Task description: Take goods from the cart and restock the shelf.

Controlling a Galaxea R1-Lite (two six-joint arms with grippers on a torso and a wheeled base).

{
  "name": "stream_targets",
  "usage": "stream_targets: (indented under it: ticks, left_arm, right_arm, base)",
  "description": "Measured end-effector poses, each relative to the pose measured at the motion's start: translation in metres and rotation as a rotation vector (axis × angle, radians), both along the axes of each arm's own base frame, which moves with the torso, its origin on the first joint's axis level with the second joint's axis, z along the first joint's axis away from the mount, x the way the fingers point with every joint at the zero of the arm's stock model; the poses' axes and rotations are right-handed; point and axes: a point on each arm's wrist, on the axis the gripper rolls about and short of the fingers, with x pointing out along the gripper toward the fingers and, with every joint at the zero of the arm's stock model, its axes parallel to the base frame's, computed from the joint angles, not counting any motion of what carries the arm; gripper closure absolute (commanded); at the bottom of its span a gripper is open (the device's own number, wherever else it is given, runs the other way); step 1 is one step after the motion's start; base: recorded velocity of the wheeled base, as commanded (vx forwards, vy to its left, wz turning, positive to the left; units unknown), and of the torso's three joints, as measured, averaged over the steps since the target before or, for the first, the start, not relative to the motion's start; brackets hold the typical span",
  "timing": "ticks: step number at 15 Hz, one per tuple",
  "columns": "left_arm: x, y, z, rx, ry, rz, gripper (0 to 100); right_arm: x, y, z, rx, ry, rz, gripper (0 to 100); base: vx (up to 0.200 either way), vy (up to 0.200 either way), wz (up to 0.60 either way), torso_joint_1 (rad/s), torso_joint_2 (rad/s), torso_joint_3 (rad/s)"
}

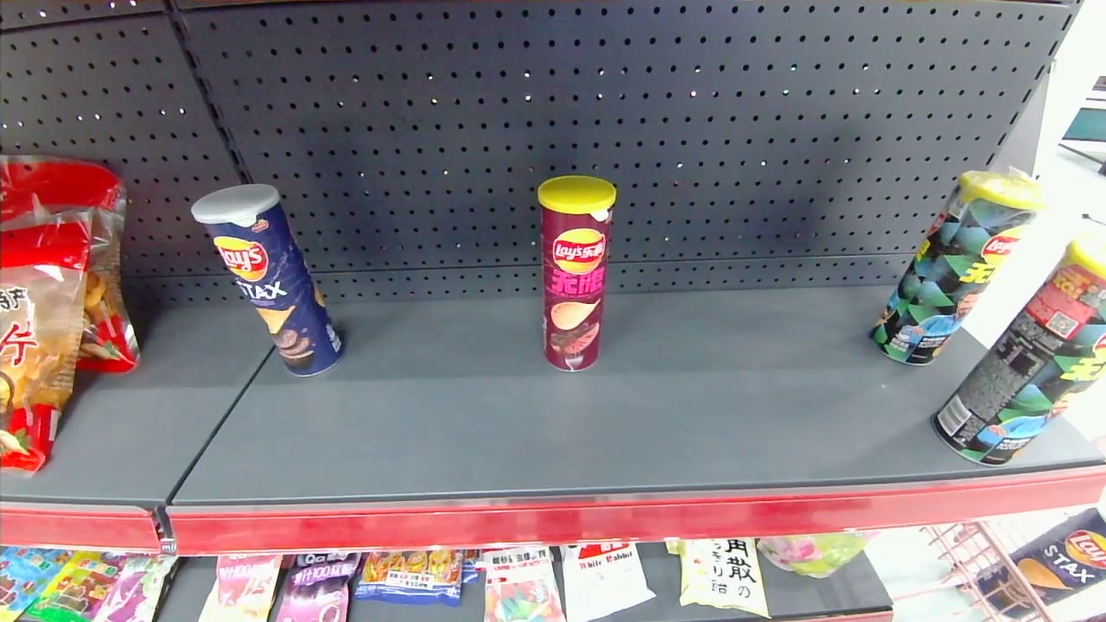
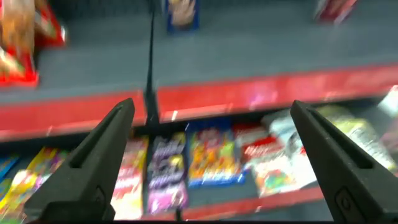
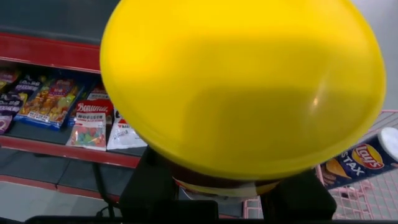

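**Right claw holds a chip can; left claw open**

Right claw [image 3: 227, 202]: clamped on the body of a yellow-lidded chip can [image 3: 242, 87], with the lid facing the wrist camera. Near it, a blue chip can [image 3: 364, 160] lies in the pink wire cart [image 3: 373, 199].

Left claw [image 2: 211, 168]: fingers spread wide, nothing between them. Ahead of it is the shelf [image 2: 261, 93], red front edge. Snack bags [image 2: 211, 152] lie on the tier below. Beyond the edge, a maroon can [image 1: 575, 272] stands upright.

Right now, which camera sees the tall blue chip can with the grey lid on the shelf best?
Head view: the grey-lidded blue can shows whole, lid to base. Left wrist view catches only its blurred bottom; right wrist view faces the lower shelf.
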Motion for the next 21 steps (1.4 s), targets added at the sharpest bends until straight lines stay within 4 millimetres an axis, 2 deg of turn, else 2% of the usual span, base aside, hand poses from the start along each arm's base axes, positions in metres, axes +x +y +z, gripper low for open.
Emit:
stream_targets:
  ticks: [2, 4, 7, 9, 12, 17, 21]
  left_arm:
    - [-0.002, 0.000, 0.034, -0.034, -0.039, -0.051, 0]
    - [0.010, -0.002, 0.073, -0.022, -0.005, -0.181, 0]
    - [0.055, -0.010, 0.119, 0.021, 0.080, -0.416, 0]
    - [0.101, -0.022, 0.139, 0.035, 0.110, -0.561, 0]
    - [0.170, -0.055, 0.149, 0.046, 0.150, -0.768, 0]
    - [0.268, -0.107, 0.148, 0.086, 0.138, -0.917, 0]
    - [0.323, -0.131, 0.142, 0.116, 0.106, -0.962, 0]
  right_arm:
    - [0.003, 0.000, 0.005, 0.000, 0.006, 0.002, 100]
    - [0.003, 0.001, 0.005, 0.011, 0.012, 0.032, 100]
    - [0.003, 0.001, 0.003, 0.024, 0.019, 0.037, 100]
    - [0.003, 0.001, 0.000, 0.026, 0.030, 0.038, 100]
    - [0.004, 0.001, -0.004, 0.026, 0.037, 0.036, 100]
    - [0.003, 0.001, -0.004, 0.026, 0.029, 0.029, 100]
    - [0.003, 0.001, -0.004, 0.026, 0.029, 0.028, 100]
  base:
    - [0.000, 0.000, 0.00, 0.000, 0.00, 0.000]
    - [0.000, 0.000, 0.00, 0.000, 0.00, 0.000]
    - [0.000, 0.000, 0.00, 0.000, 0.00, 0.000]
    - [0.000, 0.000, 0.00, 0.000, 0.00, 0.000]
    - [0.000, 0.000, 0.00, 0.000, 0.00, 0.000]
    - [0.000, 0.000, 0.00, 0.000, 0.00, 0.000]
    - [0.000, 0.000, 0.00, 0.000, 0.00, 0.000]
